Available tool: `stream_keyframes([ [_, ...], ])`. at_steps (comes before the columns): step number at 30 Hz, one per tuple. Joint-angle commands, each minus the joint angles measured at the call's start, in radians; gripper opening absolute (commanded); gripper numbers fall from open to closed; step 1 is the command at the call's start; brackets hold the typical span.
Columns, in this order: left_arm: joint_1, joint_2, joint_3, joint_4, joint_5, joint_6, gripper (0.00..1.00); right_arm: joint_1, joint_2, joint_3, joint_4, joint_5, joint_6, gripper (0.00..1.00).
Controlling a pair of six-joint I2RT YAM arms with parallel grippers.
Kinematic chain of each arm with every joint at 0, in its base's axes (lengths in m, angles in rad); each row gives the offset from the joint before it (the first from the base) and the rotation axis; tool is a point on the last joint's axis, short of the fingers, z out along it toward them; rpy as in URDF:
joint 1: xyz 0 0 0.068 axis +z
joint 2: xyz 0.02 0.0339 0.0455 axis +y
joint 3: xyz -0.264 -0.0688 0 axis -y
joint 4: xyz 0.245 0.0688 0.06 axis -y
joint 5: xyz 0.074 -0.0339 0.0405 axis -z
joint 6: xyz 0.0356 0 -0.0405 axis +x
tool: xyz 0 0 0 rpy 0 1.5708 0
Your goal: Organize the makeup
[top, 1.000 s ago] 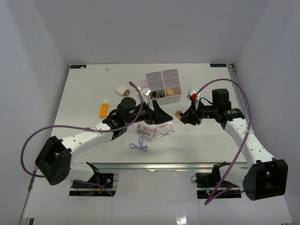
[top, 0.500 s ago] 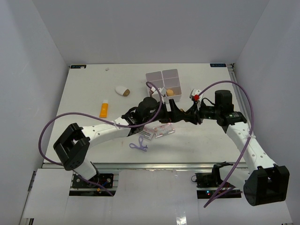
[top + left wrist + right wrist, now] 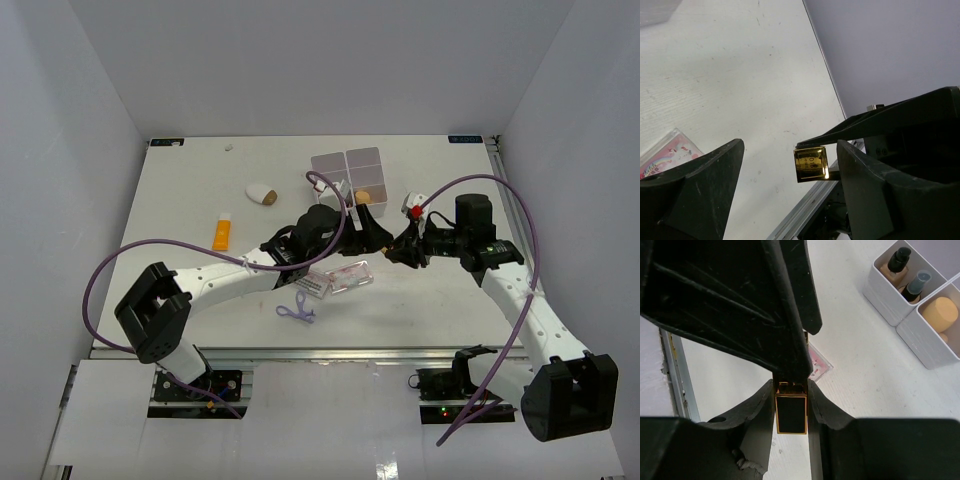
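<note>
My right gripper (image 3: pixel 790 386) is shut on a black lipstick case with gold trim (image 3: pixel 791 412), held above the table right of centre (image 3: pixel 389 243). My left gripper (image 3: pixel 789 150) is open, one jaw on each side of the case's gold end (image 3: pixel 810 164), not touching it. Two clear packets with pink print (image 3: pixel 312 283) (image 3: pixel 350 275) lie below the grippers. A purple tool (image 3: pixel 297 311) lies near the front. A yellow-orange tube (image 3: pixel 221 232) and a white oval piece (image 3: pixel 262 193) lie at the left. A tan sponge (image 3: pixel 939 310) sits in the box.
The white four-compartment box (image 3: pixel 350 165) stands behind the grippers. Its near-left compartment holds two small bottles (image 3: pixel 897 260) (image 3: pixel 917 282). The two arms meet just in front of it. The table's front rail (image 3: pixel 340 350) runs along the near edge.
My left arm has swung right from over the packets to the right gripper, and its open jaws now stand around the lipstick's gold end. My right gripper has stayed in place.
</note>
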Motion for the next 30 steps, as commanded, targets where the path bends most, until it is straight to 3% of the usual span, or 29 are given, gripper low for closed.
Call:
stream_keyframes([
  [1, -0.002, -0.041, 0.032, 0.016, -0.058, 0.013, 0.84, 0.004, -0.023, 0.001, 0.018, -0.045, 0.005, 0.08],
  [13, -0.002, 0.020, 0.083, -0.008, -0.005, 0.015, 0.62, 0.004, -0.029, -0.006, 0.039, -0.008, 0.012, 0.09],
  [25, -0.002, 0.042, 0.108, -0.047, 0.048, 0.025, 0.59, 0.004, -0.033, -0.018, 0.079, 0.051, 0.048, 0.10],
  [30, -0.004, 0.058, 0.126, -0.047, 0.064, 0.024, 0.51, 0.004, -0.032, -0.021, 0.084, 0.055, 0.053, 0.10],
])
